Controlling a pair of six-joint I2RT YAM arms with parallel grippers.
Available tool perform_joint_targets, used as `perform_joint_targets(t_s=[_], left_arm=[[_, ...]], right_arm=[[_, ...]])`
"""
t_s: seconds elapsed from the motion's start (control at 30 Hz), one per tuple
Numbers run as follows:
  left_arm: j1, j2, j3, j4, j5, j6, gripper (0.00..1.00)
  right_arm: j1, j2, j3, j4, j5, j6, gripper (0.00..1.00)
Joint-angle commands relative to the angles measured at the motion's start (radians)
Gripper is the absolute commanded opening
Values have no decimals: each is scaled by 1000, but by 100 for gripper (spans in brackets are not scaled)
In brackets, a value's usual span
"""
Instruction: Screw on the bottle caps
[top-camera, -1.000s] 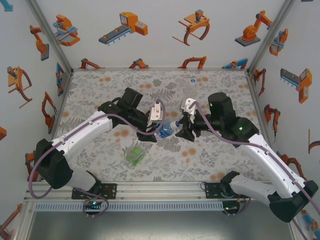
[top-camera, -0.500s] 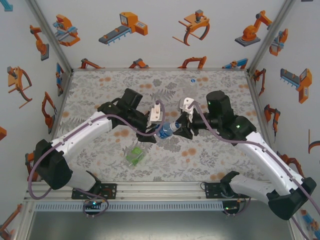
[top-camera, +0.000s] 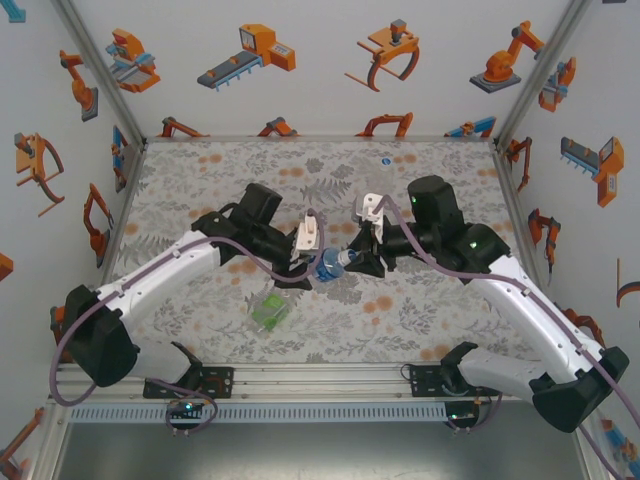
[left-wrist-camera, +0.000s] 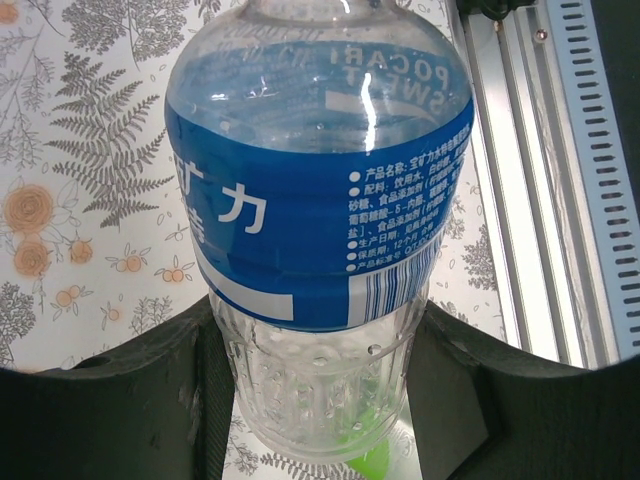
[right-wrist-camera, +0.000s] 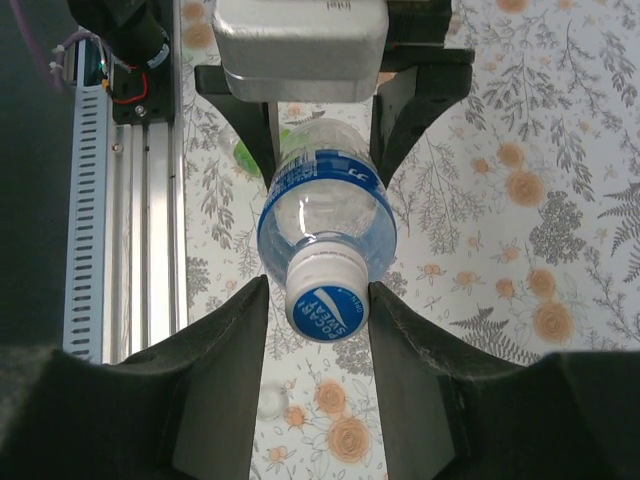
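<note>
The blue-label bottle (top-camera: 328, 264) hangs sideways above the middle of the table, and my left gripper (top-camera: 312, 262) is shut on its clear ribbed lower body (left-wrist-camera: 320, 380). A white cap with a blue top (right-wrist-camera: 326, 300) sits on its neck. My right gripper (right-wrist-camera: 318, 300) straddles that cap. The right finger (right-wrist-camera: 405, 340) touches it, and a narrow gap shows at the left finger (right-wrist-camera: 235, 345). The green-label bottle (top-camera: 268, 312) lies on the table below the left gripper. A loose whitish cap (right-wrist-camera: 270, 400) rests on the cloth under the right gripper.
The aluminium rail (top-camera: 320, 380) with both arm bases runs along the near edge. A small round blue-and-white thing (top-camera: 385, 160) lies at the far back. Patterned walls close in the table (top-camera: 200, 180) on three sides.
My right gripper has moved left onto the bottle's neck end and its jaws have narrowed around the cap. The left gripper and the bottle it holds have shifted slightly.
</note>
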Motion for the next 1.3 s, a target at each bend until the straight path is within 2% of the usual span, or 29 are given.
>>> perform_joint_targets(t_s=[0.0, 0.27, 0.4, 0.47, 0.53, 0.6, 0.73, 0.83, 0.93, 1.07, 1.13, 1.2, 1.27], left_arm=[[8, -39, -30, 68, 10, -16, 0], [10, -33, -29, 70, 17, -25, 0], [9, -36, -32, 76, 16, -31, 0], [8, -38, -31, 89, 7, -48, 0], [9, -33, -31, 117, -27, -86, 0], [9, -33, -47, 154, -45, -107, 0], [6, -54, -116, 305, -110, -177, 0], [6, -75, -184, 433, -159, -215, 0], [6, -77, -204, 478, -183, -230, 0], [5, -66, -186, 473, -180, -234, 0], [3, -64, -183, 463, -167, -233, 0], [3, -69, -189, 455, -157, -233, 0], [3, -72, -195, 447, -154, -238, 0]], right_arm=[[5, -16, 30, -35, -11, -12, 41], [5, -23, 2, 47, -52, 41, 32], [5, -18, -7, 60, -26, 85, 20], [5, -24, -33, 106, 24, 186, 14], [5, -32, -77, 195, 128, 399, 1], [5, -32, -102, 235, 268, 679, 0], [3, -16, -104, 160, 464, 1248, 0], [2, 5, -132, 190, 419, 1483, 0], [8, 23, -145, 199, 418, 1527, 0], [10, 21, -132, 174, 457, 1474, 4], [10, 19, -97, 126, 474, 1409, 13], [9, 13, -68, 94, 482, 1329, 26], [9, -2, -65, 108, 477, 1250, 33]])
